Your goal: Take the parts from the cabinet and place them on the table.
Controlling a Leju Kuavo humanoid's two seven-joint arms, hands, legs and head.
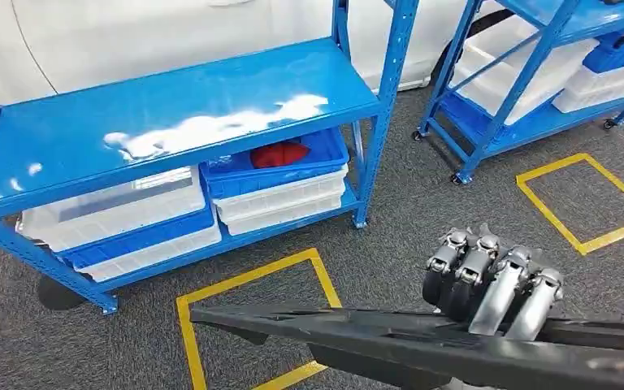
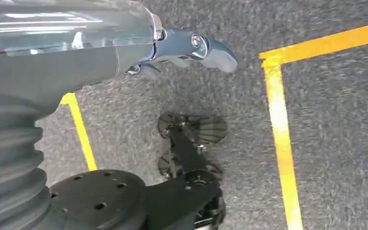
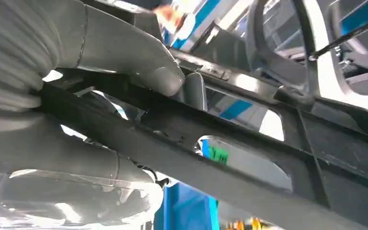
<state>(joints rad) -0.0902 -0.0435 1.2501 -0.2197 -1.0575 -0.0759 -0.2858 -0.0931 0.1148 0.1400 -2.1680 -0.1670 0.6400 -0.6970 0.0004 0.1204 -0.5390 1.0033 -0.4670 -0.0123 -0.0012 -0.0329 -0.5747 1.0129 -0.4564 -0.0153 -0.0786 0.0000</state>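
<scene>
Carry step: right hand (image 1: 491,284) grips the long black part (image 1: 357,329), fingers curled over its top edge, part held level across the near view, clear of the blue shelf (image 1: 171,122). Next it needs the table. Left hand (image 2: 191,48) hangs floorward, holding nothing, fingers look loosely extended.

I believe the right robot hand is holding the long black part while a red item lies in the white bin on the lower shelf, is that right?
Not quite: the bin is wrong. The right robot hand does hold the long black part, but the red item lies in the blue bin on the lower shelf, stacked above white bins. The head view shows this.
</scene>
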